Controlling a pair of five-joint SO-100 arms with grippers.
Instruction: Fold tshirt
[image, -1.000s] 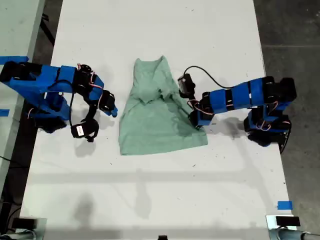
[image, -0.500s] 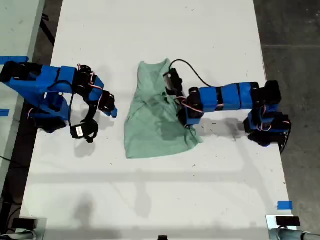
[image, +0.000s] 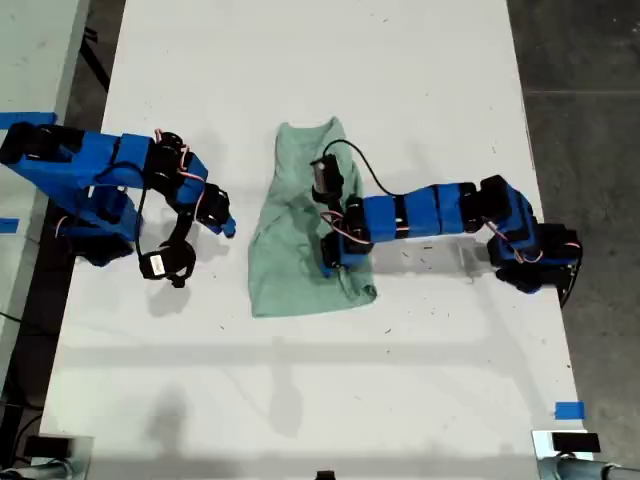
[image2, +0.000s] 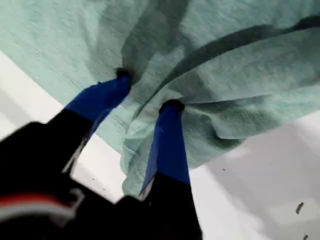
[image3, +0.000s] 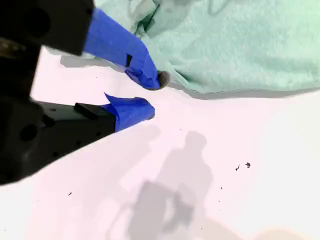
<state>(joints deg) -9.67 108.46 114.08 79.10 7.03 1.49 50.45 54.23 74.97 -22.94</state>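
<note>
My first claw pinches a bunched fold of the tshirt mid-table; my second claw, spread, waits at the shirt's nine o'clock in the exterior view.

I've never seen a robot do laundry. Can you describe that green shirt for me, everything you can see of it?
The tshirt is plain pale mint-green cloth, soft and wrinkly, with no print. It lies partly folded into a narrow bunched strip near the middle of the white table. My first gripper presses into it, cloth gathered around its fingertips. My second gripper sits open beside its edge, apart from it.
</note>
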